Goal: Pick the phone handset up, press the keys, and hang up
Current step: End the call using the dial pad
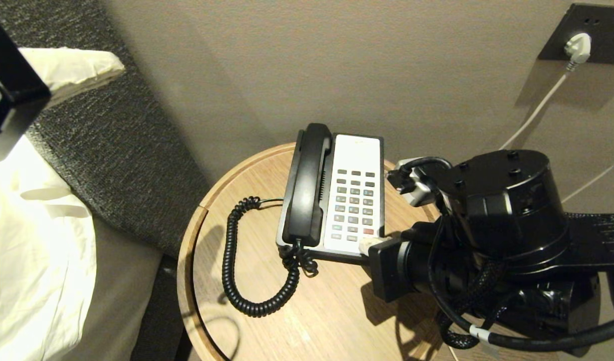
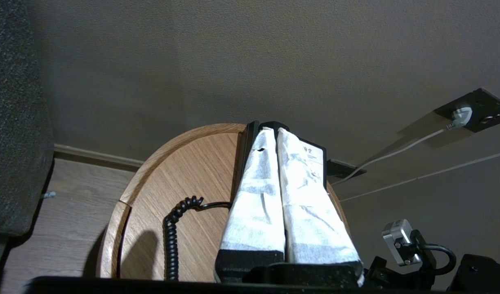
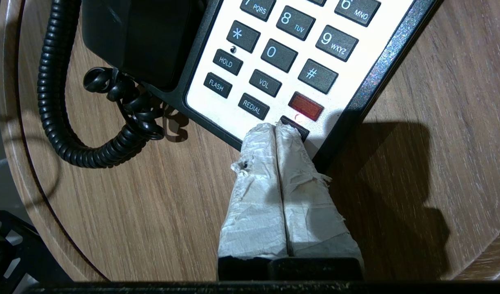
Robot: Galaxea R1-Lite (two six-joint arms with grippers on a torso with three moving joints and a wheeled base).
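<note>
The black phone handset lies in its cradle on the left side of the phone base, on a round wooden table. Its coiled cord loops over the table to the left. The keys form a grid on the white faceplate. My right gripper is shut, with its taped fingertips on a dark key just below the red key, at the faceplate's near right corner. In the head view this right gripper meets the phone's near edge. My left gripper is shut and empty, held in the air off the table's left side.
A bed with white sheets and a dark upholstered headboard stand left of the table. The beige wall behind carries a dark socket plate with a white plug, from which a white cable runs down. My right arm covers the table's right part.
</note>
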